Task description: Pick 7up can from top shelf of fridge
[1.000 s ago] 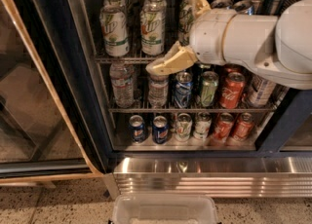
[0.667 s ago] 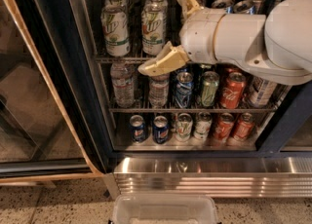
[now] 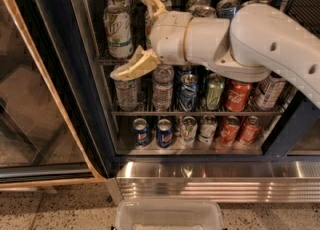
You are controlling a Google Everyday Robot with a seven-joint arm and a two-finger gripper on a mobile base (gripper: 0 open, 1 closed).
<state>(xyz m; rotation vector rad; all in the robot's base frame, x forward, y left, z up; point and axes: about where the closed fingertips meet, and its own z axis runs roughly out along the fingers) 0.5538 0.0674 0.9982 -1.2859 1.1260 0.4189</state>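
Observation:
A 7up can [image 3: 118, 31], white with a green logo, stands at the front left of the top shelf [image 3: 106, 60] of the fridge [image 3: 55, 49]. More cans stand behind it. My gripper [image 3: 138, 34] is open just to the right of that can, at its height. One finger [image 3: 150, 2] points up and left, the other finger [image 3: 131, 67] reaches down over the shelf rail. The white arm [image 3: 260, 39] comes in from the right and hides the cans behind it.
Water bottles [image 3: 126, 90] and Pepsi, green and Coca-Cola cans [image 3: 236, 95] fill the middle shelf. Small cans [image 3: 163, 132] stand on the bottom shelf. The ribbed steel base panel [image 3: 215, 181] and a white bin [image 3: 168, 215] lie below. The glass door [image 3: 30, 99] is open at left.
The arm has moved left along the top shelf. The open gripper now sits beside the leftmost front 7up can and covers the can that stood to its right.

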